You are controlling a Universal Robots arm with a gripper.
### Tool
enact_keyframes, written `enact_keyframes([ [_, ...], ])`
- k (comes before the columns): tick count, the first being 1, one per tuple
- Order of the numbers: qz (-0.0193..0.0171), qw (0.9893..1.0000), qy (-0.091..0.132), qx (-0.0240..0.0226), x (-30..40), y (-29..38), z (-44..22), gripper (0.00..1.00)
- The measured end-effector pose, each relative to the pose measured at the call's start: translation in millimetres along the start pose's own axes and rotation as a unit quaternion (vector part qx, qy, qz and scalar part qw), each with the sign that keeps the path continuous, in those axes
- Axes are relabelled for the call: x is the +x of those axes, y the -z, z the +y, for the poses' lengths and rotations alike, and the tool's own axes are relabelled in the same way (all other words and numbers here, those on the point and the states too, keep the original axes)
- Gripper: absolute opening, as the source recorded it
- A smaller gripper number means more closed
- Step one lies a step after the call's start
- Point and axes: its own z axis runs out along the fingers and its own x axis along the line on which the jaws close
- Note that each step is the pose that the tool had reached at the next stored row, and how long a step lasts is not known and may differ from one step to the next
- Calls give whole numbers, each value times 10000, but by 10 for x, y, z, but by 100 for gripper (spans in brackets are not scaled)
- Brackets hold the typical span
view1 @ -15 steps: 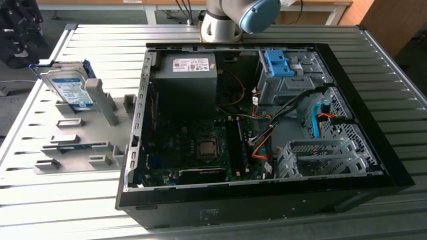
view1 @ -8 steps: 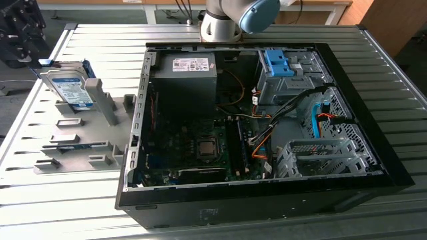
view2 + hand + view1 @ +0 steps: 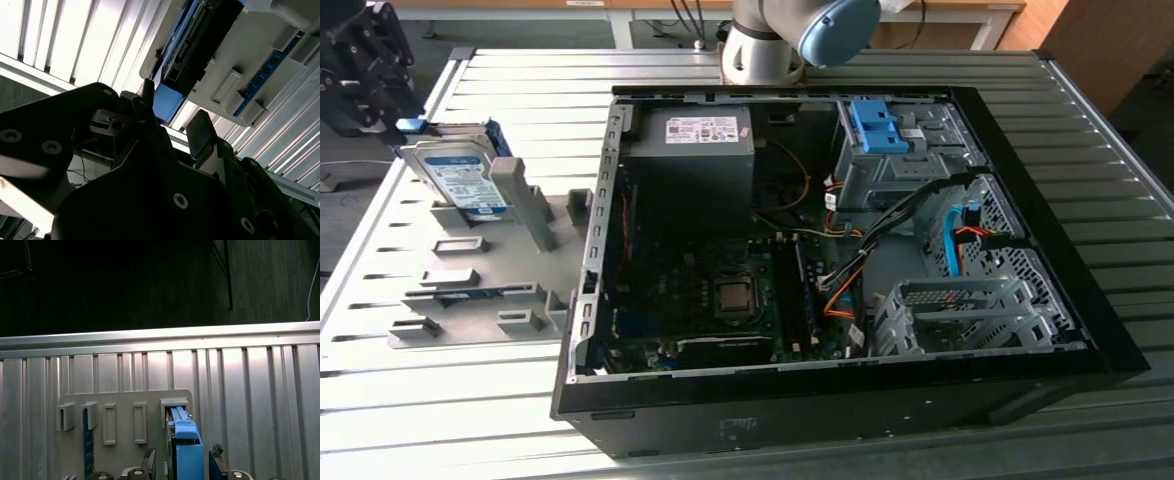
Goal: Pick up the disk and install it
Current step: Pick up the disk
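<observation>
In the exterior view, the disk [image 3: 458, 180] stands on edge in a grey holder [image 3: 474, 300] on the bench [image 3: 560, 70]. It is to the exterior view's left of the open case [image 3: 854, 420], and the gripper [image 3: 387, 110] is just above its blue end. In both wrist views the fingers [image 3: 149, 459] are apart, flanking that blue end with gaps on either side.

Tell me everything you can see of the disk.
The disk is a flat silver-metal hard drive with a blue-and-white label and blue plastic rails. It stands on edge in a slot of the grey holder at the exterior view's left. The open gripper straddles its blue end, not yet closed.
</observation>
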Motion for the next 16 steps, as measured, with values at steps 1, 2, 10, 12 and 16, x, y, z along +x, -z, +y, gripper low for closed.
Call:
enact_keyframes([
  [1, 0, 10000, 0, 1, 1, -12, 4, 53],
  [2, 0, 10000, 1, 1, 1, -25, 6, 53],
  [10, 0, 10000, 0, 2, 4, -122, 10, 53],
  [12, 0, 10000, 0, 0, 4, -122, 10, 53],
  [16, -1, 10000, 0, 2, 3, -129, 10, 53],
])
